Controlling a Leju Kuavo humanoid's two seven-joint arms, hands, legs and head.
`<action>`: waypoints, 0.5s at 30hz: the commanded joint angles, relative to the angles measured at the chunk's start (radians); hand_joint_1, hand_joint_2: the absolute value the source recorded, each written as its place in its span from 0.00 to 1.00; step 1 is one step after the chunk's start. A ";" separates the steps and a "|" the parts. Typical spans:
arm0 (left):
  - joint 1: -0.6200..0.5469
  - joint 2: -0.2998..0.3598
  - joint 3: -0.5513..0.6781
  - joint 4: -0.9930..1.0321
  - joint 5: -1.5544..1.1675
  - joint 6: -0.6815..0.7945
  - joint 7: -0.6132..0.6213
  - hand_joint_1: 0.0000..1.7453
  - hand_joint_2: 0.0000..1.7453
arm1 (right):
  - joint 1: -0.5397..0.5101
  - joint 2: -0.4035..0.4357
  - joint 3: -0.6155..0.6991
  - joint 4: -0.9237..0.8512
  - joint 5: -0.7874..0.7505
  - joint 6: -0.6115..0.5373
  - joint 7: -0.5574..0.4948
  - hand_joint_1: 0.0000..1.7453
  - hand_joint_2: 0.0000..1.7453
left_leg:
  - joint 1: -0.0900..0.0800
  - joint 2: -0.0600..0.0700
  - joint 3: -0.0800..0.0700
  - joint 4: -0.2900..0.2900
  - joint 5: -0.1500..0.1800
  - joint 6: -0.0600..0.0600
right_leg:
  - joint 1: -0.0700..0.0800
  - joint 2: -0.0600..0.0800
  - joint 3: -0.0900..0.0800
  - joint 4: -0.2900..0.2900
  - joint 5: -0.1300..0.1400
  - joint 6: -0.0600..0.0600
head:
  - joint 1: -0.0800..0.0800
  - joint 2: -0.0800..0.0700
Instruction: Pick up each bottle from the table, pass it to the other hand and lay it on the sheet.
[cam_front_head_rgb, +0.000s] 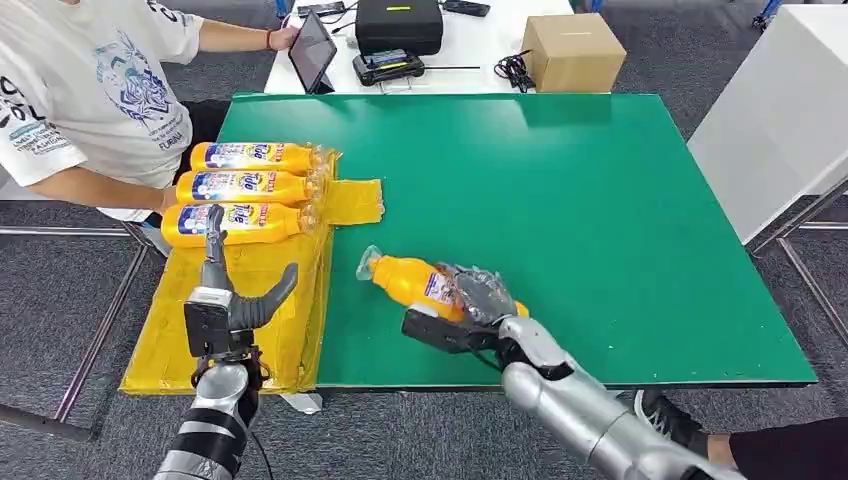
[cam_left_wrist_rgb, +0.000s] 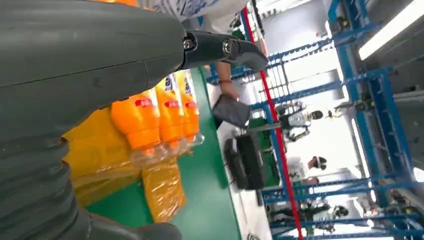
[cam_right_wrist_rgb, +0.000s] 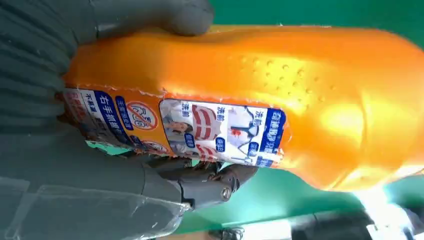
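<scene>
Right hand (cam_front_head_rgb: 478, 300) clamped around the orange bottle (cam_front_head_rgb: 412, 281) held above the green table (cam_front_head_rgb: 600, 200) near its front edge, broad bare green beyond; left hand (cam_front_head_rgb: 226, 300) empty, fingers apart, over the yellow sheet (cam_front_head_rgb: 180, 345), which carries three bottles (cam_front_head_rgb: 245, 188) at its far end.

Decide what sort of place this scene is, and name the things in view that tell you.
Probably a robotics lab or test hall: blue metal framing with another robot standing by it, a side table bearing a tablet and equipment case, grey carpet tiles.

Orange bottle (cam_front_head_rgb: 415, 282) held above table (cam_front_head_rgb: 600, 200)
</scene>
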 joint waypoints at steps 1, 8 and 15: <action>0.041 -0.006 0.045 -0.072 0.008 -0.034 0.040 0.00 1.00 | 0.281 0.179 -0.436 -0.312 0.150 -0.219 -0.110 1.00 1.00 | 0.001 -0.001 -0.001 0.000 -0.001 -0.001 | 0.001 -0.001 -0.001 0.000 -0.001 -0.001 | 0.000 0.000; 0.052 -0.026 -0.004 -0.080 0.138 -0.230 0.173 0.00 1.00 | 0.435 0.276 -0.623 -0.499 0.154 -0.386 -0.303 1.00 1.00 | 0.000 -0.003 -0.002 0.000 0.000 -0.001 | 0.000 -0.003 -0.002 0.000 -0.002 -0.001 | 0.000 0.000; 0.049 0.002 -0.081 -0.055 0.312 -0.422 0.276 0.00 1.00 | 0.451 0.306 -0.669 -0.431 0.080 -0.385 -0.405 1.00 1.00 | 0.000 0.000 -0.002 -0.001 0.000 -0.001 | 0.000 -0.001 -0.002 -0.001 0.000 -0.001 | 0.000 0.000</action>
